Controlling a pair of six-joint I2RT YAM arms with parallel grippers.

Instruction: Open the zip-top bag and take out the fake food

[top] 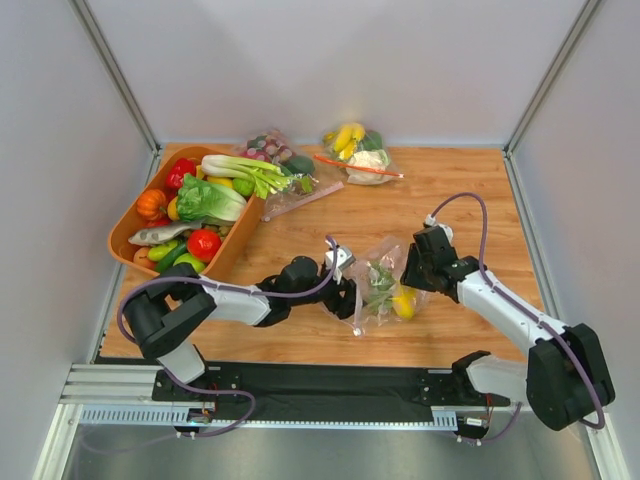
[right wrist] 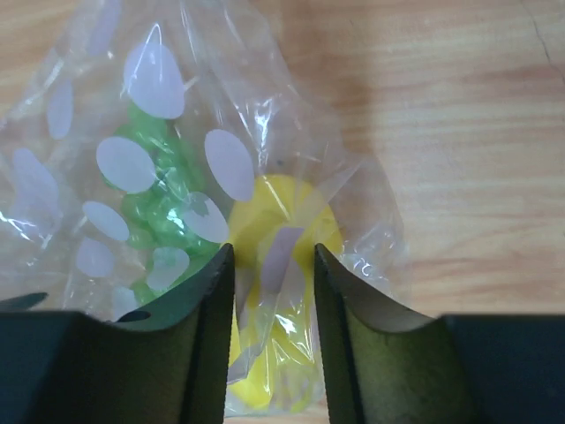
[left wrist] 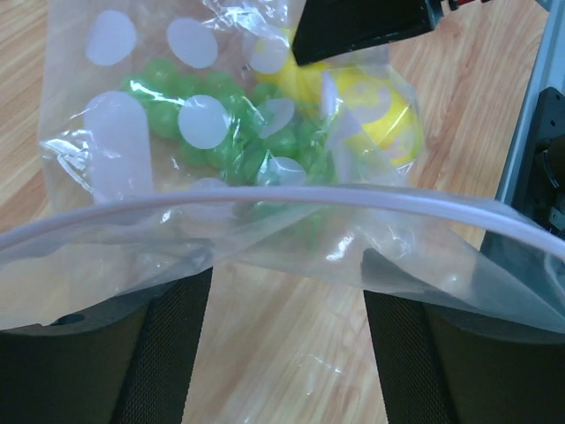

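Note:
The zip-top bag (top: 383,262) lies in the middle of the table, clear with pale dots. It holds a bunch of green grapes (top: 380,285) and a yellow lemon piece (top: 404,303). My left gripper (top: 352,295) is at the bag's left end, open. In the left wrist view the zip strip (left wrist: 265,196) and the film drape over its fingertips (left wrist: 177,300), with bare wood between them. My right gripper (top: 413,280) is at the bag's right end. In the right wrist view it (right wrist: 274,265) is closing on the film round the lemon (right wrist: 282,212), beside the grapes (right wrist: 159,203). A long pale-green leafy stalk (top: 238,168) lies on the basket.
An orange basket (top: 130,225) of vegetables stands at the left. A clear bag with dark grapes (top: 272,150) and one with banana and cauliflower (top: 358,150) lie at the back. A metal rail (top: 300,400) runs along the near edge.

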